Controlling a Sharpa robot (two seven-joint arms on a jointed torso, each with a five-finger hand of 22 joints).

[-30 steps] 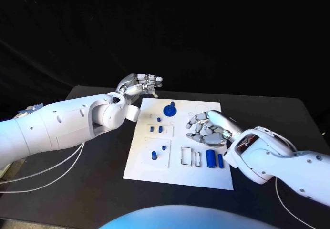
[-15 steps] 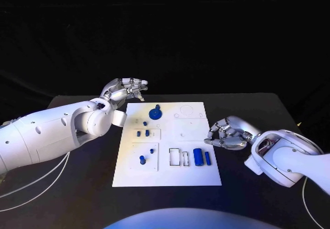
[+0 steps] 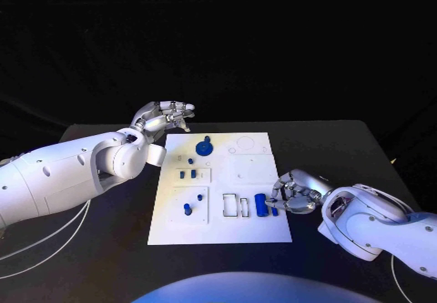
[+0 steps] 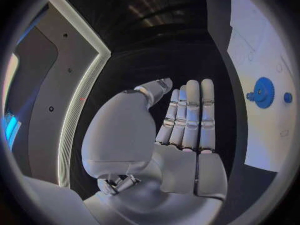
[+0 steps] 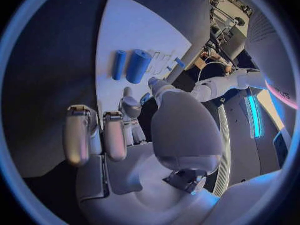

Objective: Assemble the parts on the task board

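Note:
The white task board [image 3: 259, 230] [image 4: 259, 40] [image 5: 134, 27] lies mid-table. A blue gear [image 3: 204, 148] [image 4: 263, 92] stands at its far end, with small blue pieces [image 3: 187, 173] near the left side. A thick blue cylinder [image 3: 261, 204] [image 5: 137, 66] and a slim one [image 3: 274, 211] [image 5: 119, 64] lie side by side at the right. My right hand [image 3: 293, 190] [image 5: 140, 135] hovers at the board's right edge beside them, fingers loosely curled, holding nothing. My left hand [image 3: 167, 116] [image 4: 184, 130] is raised beyond the far left corner, fingers straight, empty.
Empty rectangular slots [image 3: 235, 205] sit just left of the cylinders. Two more small blue pieces [image 3: 193, 203] stand in the near-left panel. My left forearm [image 3: 82, 170] stretches along the board's left side. Bare black table [image 3: 346, 145] surrounds the board.
My right hand has drawn off the board's middle to its right edge and come in close beside the two cylinders. The left hand has stayed by the far left corner.

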